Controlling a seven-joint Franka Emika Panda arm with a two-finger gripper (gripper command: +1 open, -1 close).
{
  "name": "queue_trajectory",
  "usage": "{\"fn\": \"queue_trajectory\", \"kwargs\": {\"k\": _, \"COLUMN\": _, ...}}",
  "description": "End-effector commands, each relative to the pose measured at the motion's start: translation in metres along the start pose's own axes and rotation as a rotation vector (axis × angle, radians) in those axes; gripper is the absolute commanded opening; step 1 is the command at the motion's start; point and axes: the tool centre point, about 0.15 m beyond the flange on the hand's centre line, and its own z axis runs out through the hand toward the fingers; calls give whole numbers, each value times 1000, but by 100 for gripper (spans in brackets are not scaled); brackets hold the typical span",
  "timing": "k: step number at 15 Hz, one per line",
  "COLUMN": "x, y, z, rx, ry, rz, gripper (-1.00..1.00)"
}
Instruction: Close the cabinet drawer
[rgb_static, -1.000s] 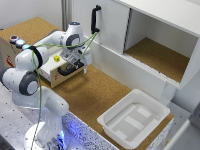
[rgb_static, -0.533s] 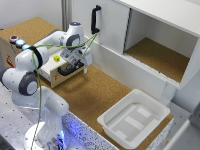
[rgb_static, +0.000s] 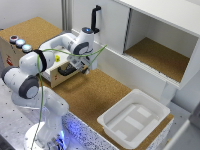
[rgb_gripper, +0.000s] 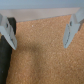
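Cabinet drawer (rgb_static: 65, 71), the small pale cream-wood one with a black bar handle on its front panel, is not yet closed: in the exterior view it stands pulled out from the low light-brown wooden cabinet (rgb_static: 12, 47), which carries round coloured buttons on its top. So the main part of the task is left, as far as I can judge.

The gripper (rgb_static: 84, 68) of the white arm hangs just beside the drawer front, over the brown cork floor (rgb_static: 95, 95). In the wrist view the two grey fingers (rgb_gripper: 7, 31) are wide apart and nothing is between them, only cork. A dark shape at the side of one finger is perhaps the handle, but it is too blurred to tell. It lies outside the jaws, not between them.

Whether the gripper touches the front panel, I cannot tell. In my opinion the drawer must be pushed back toward the cabinet until the front is flush.

A white plastic tub (rgb_static: 132, 120) is well apart from the jaws.
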Motion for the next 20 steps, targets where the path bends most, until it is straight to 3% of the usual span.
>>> {"fn": "queue_trajectory", "kwargs": {"k": 1, "x": -11, "y": -21, "z": 38, "rx": -61, "ry": 23, "rz": -43, "gripper": 100}}
{"fn": "queue_trajectory", "kwargs": {"k": 6, "x": 24, "y": -30, "z": 43, "rx": -126, "ry": 55, "rz": -41, "gripper": 100}}
{"fn": "queue_trajectory", "kwargs": {"k": 7, "x": 28, "y": -29, "z": 44, "rx": -129, "ry": 51, "rz": -47, "gripper": -100}}
{"fn": "queue_trajectory", "kwargs": {"k": 10, "x": 36, "y": -33, "z": 46, "rx": -174, "ry": 45, "rz": -74, "gripper": -100}}
{"fn": "queue_trajectory", "kwargs": {"k": 20, "x": 33, "y": -78, "z": 64, "rx": -144, "ry": -8, "rz": -73, "gripper": -100}}
